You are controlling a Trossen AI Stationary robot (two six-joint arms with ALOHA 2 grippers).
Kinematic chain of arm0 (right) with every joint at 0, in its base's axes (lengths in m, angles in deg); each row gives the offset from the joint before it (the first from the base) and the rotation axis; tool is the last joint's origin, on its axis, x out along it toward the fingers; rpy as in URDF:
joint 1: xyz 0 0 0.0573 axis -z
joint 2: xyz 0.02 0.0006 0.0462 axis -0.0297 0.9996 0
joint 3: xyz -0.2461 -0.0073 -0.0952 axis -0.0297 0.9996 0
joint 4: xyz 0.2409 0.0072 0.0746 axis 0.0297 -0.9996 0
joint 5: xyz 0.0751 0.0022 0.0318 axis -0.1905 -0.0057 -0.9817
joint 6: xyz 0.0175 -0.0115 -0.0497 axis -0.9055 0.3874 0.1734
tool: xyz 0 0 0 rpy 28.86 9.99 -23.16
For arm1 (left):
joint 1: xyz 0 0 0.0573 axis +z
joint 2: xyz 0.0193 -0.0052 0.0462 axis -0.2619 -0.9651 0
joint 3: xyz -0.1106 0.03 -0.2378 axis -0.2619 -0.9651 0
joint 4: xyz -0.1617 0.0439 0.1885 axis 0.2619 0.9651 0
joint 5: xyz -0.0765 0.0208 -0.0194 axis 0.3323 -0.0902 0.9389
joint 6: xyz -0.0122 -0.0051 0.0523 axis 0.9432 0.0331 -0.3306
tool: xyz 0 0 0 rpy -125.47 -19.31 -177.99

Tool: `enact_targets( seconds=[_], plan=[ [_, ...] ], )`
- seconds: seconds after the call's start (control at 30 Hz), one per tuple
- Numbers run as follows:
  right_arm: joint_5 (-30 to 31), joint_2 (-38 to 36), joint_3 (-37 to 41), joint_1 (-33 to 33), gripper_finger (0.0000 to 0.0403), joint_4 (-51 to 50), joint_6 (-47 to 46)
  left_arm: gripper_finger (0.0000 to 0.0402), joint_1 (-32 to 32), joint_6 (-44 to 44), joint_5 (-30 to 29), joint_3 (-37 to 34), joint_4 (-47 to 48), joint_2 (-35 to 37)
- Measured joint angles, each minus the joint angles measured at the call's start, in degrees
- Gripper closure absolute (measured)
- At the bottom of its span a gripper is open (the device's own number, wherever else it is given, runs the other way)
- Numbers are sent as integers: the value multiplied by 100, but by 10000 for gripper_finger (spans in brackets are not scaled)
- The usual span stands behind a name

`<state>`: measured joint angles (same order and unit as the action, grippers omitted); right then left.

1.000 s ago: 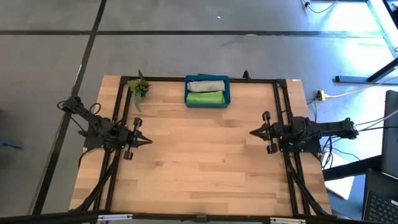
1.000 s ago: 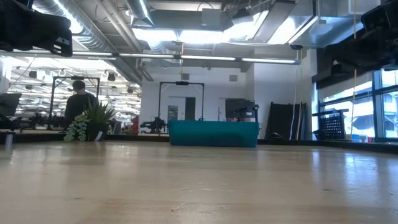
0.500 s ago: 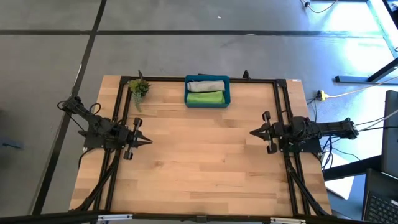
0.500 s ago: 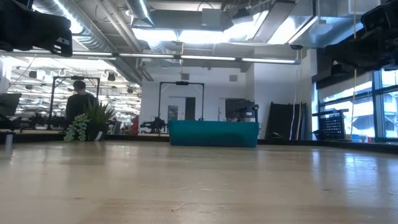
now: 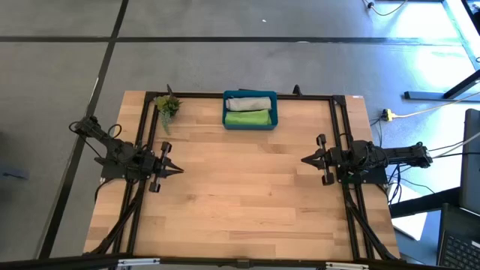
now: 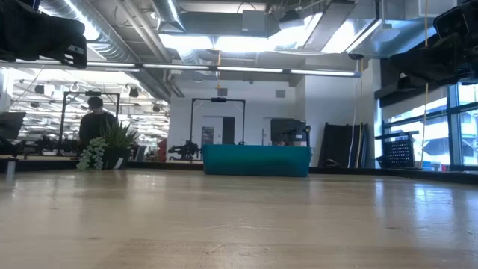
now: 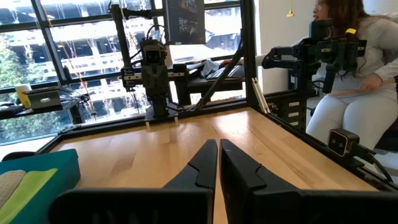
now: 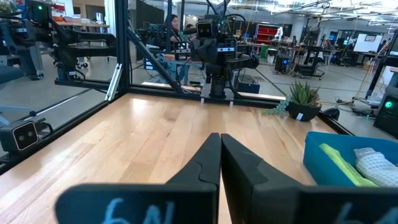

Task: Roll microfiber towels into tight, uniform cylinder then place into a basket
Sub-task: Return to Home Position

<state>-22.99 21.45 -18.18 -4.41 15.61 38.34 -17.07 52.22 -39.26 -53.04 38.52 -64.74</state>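
The teal-blue basket stands at the table's far edge, near the middle. Inside it lie two rolled towels side by side: the light grey one at the far side, the lime green one at the near side. Both show in the right wrist view, the green one and the grey one. My left gripper is shut and empty above the table's left side. My right gripper is shut and empty above the right side.
A small green plant sprig stands at the far left corner. A black frame runs along the table's far, left and right edges. People show in the room beyond the table. Bare wood lies between the two grippers.
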Motion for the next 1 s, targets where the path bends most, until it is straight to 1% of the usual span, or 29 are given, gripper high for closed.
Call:
enact_targets(
  seconds=[0.3,0.77,1.0],
  plan=[
    [0,0,0,-2,389,1,-7,382,0,1,1,0,0,0],
    [0,0,-2,-2,389,1,9,400,0,1,1,0,0,0],
    [-1,0,-2,-1,389,1,9,394,-1,1,1,0,0,0]
  ],
)
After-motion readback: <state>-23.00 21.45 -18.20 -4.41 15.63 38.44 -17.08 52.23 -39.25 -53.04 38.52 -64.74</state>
